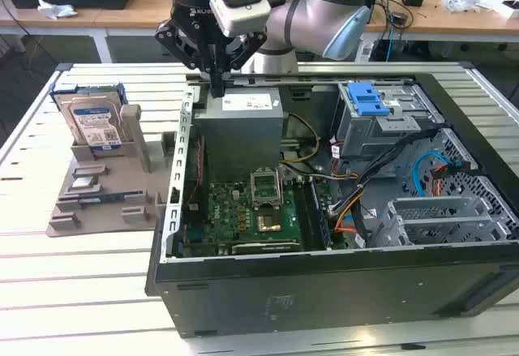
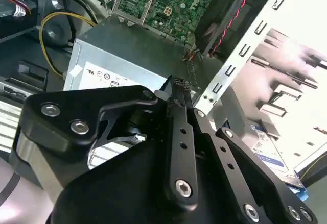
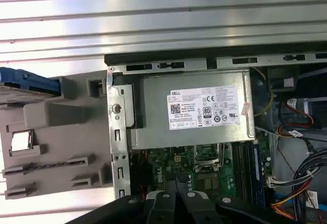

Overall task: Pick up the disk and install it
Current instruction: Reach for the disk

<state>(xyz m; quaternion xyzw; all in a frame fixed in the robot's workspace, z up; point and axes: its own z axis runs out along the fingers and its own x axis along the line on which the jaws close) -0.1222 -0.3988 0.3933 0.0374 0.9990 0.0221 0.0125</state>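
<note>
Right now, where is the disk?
The disk stands in the grey stand at the exterior view's left, beside the open computer case.

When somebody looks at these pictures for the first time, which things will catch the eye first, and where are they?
The open computer case takes the middle of the exterior view, its green motherboard bare inside. The black tool, shut and empty, hangs above the grey power supply at a corner of the case. On the exterior view's left, outside the case, the disk stands upright in a grey stand.
</note>
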